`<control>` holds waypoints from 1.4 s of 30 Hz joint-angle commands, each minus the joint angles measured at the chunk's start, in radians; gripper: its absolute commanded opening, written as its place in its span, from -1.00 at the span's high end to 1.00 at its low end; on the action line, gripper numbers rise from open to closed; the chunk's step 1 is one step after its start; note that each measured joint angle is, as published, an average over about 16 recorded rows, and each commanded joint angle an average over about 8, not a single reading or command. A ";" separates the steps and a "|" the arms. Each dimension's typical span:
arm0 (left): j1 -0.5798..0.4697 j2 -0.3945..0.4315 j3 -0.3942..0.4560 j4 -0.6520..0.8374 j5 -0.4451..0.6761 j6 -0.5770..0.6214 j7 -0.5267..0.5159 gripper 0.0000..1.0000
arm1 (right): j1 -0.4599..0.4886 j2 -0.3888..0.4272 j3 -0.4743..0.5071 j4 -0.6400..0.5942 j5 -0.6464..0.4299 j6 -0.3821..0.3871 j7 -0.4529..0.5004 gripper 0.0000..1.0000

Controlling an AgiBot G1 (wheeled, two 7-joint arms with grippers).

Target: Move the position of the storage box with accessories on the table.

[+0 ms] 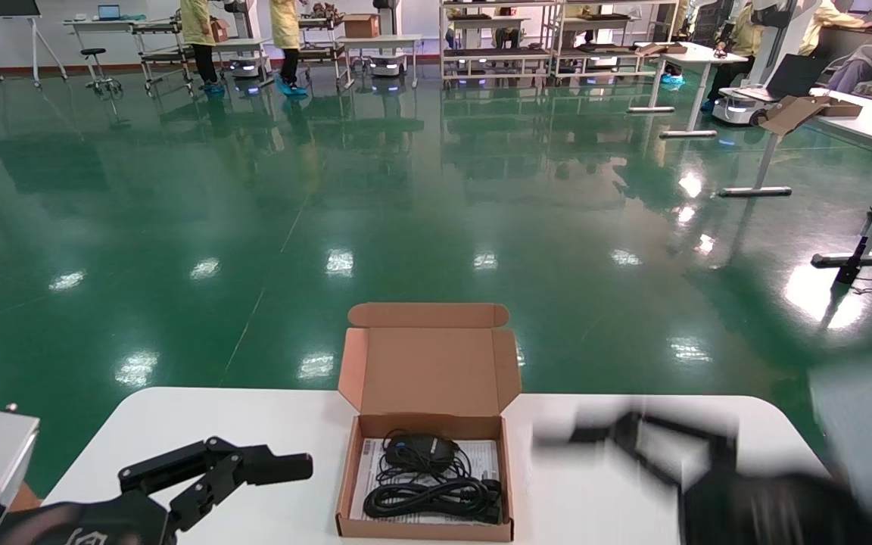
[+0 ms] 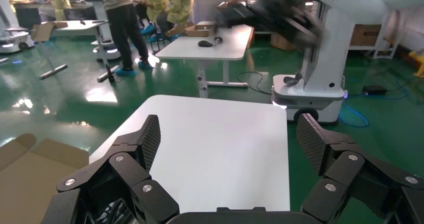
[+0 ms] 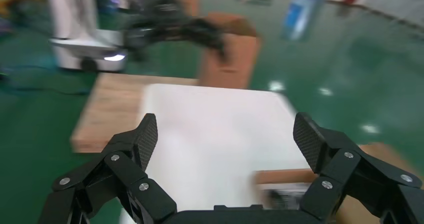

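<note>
Matt cardboard storage box (image 1: 427,371) on smooth white table (image 1: 254,431)

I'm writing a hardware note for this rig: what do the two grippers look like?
Both match. The left gripper and right gripper are matte black two-finger claws built from jointed links with silver rivets; the pads carry a fine cross-hatched grip texture. A white logo marks the left one's base, beside a grey metal housing.

A glossy green floor (image 1: 375,204) reflecting the ceiling lights spreads out to metal shelving racks (image 1: 549,38) along the far wall. Two people in yellow coats and blue shoe covers (image 1: 284,42) stand near carts at the far left, close to a black stool (image 1: 99,72). At the right, a white desk with grey metal legs (image 1: 871,125) carries an open brown carton (image 1: 803,112).
</note>
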 commanded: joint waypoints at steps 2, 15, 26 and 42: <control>0.000 0.000 0.000 0.000 0.000 0.000 0.000 -1.00 | 0.115 -0.037 -0.044 -0.091 -0.065 -0.004 0.008 -1.00; 0.000 0.000 0.000 0.000 0.000 0.000 0.000 -1.00 | 0.452 -0.245 -0.278 -0.550 -0.426 0.039 0.153 -1.00; 0.000 0.000 0.000 0.000 0.000 0.000 0.000 -1.00 | 0.590 -0.380 -0.316 -0.837 -0.505 0.105 0.212 -1.00; 0.000 0.000 0.000 0.000 0.000 0.000 0.000 -1.00 | 0.640 -0.431 -0.321 -1.039 -0.517 0.190 0.474 -1.00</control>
